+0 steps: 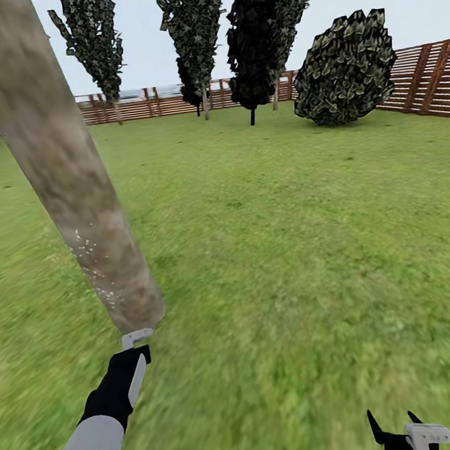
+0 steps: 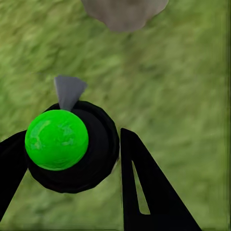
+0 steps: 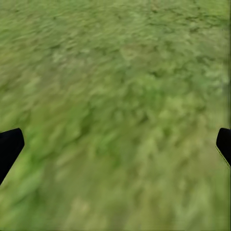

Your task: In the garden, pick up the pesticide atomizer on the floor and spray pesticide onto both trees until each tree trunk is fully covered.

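The left gripper [image 2: 72,163] is squeezing the small, light, hard pesticide atomizer [image 2: 72,151] by its round body between its fingers, near the tree trunk [image 1: 73,194], while the right gripper [image 3: 115,144] is hanging wide apart.

Mottled grey-brown tree trunk [image 1: 72,180], green grass [image 1: 292,259], brown fence [image 1: 425,81]

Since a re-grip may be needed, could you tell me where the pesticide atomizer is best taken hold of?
Grip the pesticide atomizer by its round black body below the green cap, with fingers on opposite sides as the left gripper has it. Come from behind, leaving the grey nozzle free toward the tree trunk.
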`<state>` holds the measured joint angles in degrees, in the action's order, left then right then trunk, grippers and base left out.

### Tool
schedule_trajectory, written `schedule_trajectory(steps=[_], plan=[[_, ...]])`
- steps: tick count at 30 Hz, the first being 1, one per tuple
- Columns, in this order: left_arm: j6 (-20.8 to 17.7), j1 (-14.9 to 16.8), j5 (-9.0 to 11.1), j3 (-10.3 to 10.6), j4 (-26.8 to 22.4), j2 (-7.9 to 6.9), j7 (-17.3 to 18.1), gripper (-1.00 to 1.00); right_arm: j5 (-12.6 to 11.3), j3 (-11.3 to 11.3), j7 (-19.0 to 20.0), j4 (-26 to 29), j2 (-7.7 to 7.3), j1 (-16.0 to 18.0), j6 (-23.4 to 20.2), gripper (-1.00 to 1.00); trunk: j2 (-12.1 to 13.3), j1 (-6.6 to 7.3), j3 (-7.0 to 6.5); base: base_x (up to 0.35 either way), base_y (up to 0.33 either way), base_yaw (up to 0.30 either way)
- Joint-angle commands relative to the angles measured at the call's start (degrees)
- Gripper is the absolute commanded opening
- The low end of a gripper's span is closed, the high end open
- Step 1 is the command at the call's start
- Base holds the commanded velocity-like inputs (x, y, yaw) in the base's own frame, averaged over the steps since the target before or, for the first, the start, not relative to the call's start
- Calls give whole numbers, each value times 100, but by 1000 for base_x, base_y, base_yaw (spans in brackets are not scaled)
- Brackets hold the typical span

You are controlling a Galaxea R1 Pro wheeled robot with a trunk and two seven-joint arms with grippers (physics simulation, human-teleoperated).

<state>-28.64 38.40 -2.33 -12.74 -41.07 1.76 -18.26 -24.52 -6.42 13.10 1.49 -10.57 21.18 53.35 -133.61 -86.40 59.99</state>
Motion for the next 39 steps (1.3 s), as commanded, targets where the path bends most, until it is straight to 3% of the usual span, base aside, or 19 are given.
schedule_trajectory(steps=[1,15,29,39], plan=[[1,0,-9,3,10,0,-3,-100,0,0,0,0,0,0,0,100,0,0,0,93,-270,170],[7,0,-5,0,20,9,-2,-100,0,0,0,0,2,0,0,100,0,0,0,93,-270,253],[7,0,-4,1,29,16,-2,-100,0,0,0,0,2,0,0,100,0,0,0,93,-269,35],[7,0,-4,0,29,18,-2,-100,0,0,0,0,3,0,0,100,0,0,0,93,-270,260]])
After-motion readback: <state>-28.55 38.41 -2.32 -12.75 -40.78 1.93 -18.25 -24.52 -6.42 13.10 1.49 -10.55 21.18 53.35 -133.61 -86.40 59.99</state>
